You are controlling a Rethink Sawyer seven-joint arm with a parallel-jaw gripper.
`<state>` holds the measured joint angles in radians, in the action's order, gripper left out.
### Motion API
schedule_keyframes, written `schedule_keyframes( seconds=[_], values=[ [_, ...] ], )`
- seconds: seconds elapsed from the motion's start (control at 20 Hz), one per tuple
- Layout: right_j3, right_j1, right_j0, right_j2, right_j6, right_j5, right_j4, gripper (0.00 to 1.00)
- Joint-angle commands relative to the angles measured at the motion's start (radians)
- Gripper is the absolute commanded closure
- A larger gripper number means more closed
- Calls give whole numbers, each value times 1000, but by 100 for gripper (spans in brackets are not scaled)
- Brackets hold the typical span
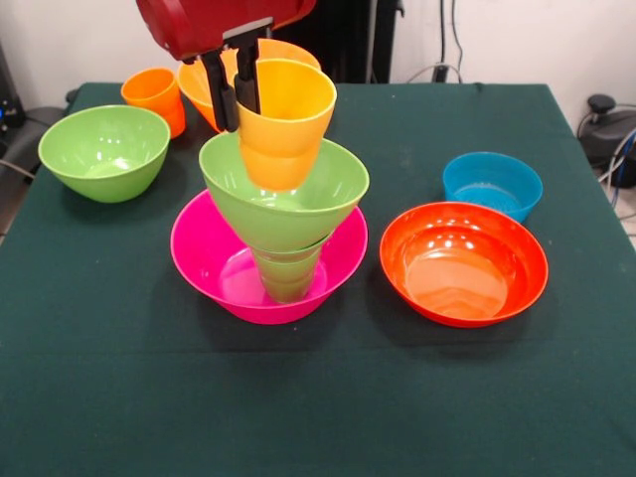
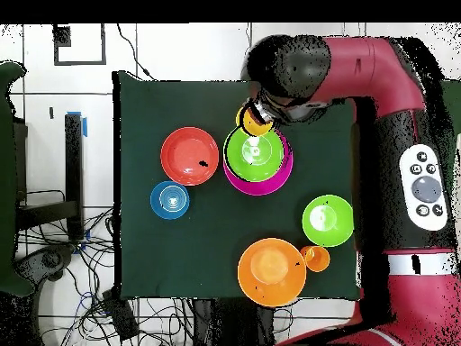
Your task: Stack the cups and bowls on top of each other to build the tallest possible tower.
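Observation:
The tower stands mid-table: a big pink bowl as base, a green cup standing in it, and a light green bowl on the cup. My gripper is shut on the left wall of a yellow-orange cup, one finger inside and one outside. The cup is upright, slightly tilted, with its bottom above the near rim of the light green bowl. In the overhead view the yellow cup sits at the edge of the green bowl, above the pink bowl, under the arm's head.
A second light green bowl and an orange cup stand at the far left. An orange bowl is behind the gripper. A red-orange bowl and a blue bowl stand to the right of the tower.

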<state>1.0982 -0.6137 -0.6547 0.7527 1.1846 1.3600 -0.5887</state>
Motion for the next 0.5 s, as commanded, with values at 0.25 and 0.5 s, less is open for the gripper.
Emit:
schedule_keyframes(
  seconds=[0.25, 0.5],
  values=[
    [103, 29, -2, -19, -159, -64, -19, 100],
    [87, 37, 7, -19, -163, -56, -22, 100]
  ],
)
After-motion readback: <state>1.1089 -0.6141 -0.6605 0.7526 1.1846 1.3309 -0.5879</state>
